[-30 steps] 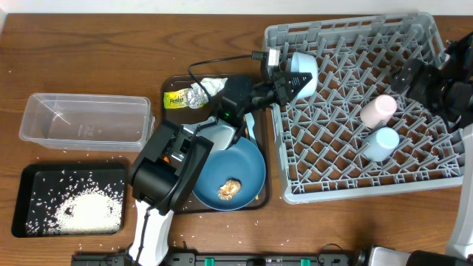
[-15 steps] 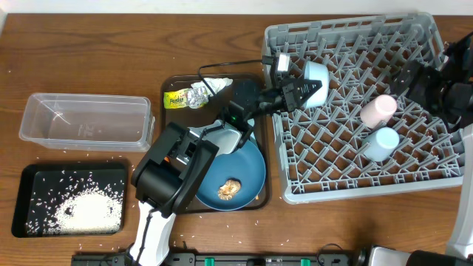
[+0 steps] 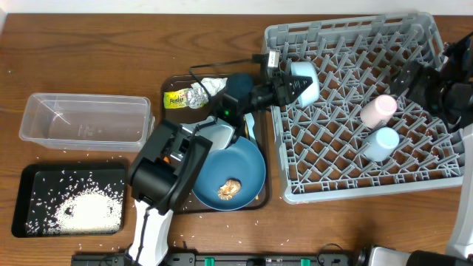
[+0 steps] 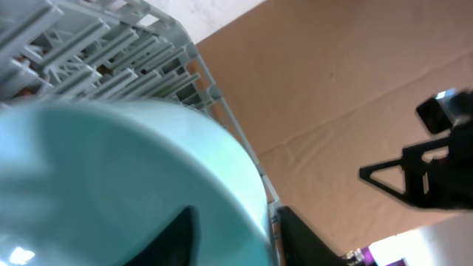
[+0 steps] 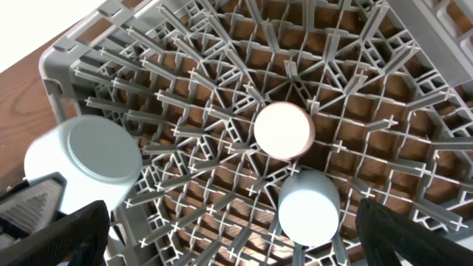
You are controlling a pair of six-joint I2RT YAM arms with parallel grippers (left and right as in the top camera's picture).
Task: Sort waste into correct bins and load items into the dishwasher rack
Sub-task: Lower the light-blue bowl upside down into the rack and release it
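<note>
We are starting at the left end effector (image 3: 285,88). Its fingers are straddling the rim of the pale blue bowl (image 3: 307,74), one inside and one outside, and they are opening to let go of the wall. The bowl is tilting on edge among the pegs at the far left corner of the grey rack (image 3: 340,159), and we are judging that the pegs are meant to prop it there.

The right end effector (image 5: 229,222) is hanging spread wide and empty over the rack's right side, out of the way. The pink cup (image 3: 378,109) and blue cup (image 3: 380,142) are resting bottom up on the lattice, well apart from the bowl.

Left of the rack, the blue plate (image 3: 247,166) is lying on the brown serving tray (image 3: 174,115) and carrying a brown lump (image 3: 228,189). The wrapper (image 3: 185,97) and napkin (image 3: 215,83) are waiting at the tray's far end. Farther left, the clear tub (image 3: 85,98) is sitting beyond the black bin (image 3: 21,199), which is holding rice (image 3: 85,210).

The wooden tabletop (image 3: 111,44) is clear of stray grains. Past it, the left wrist view is showing a creased brown sheet.
</note>
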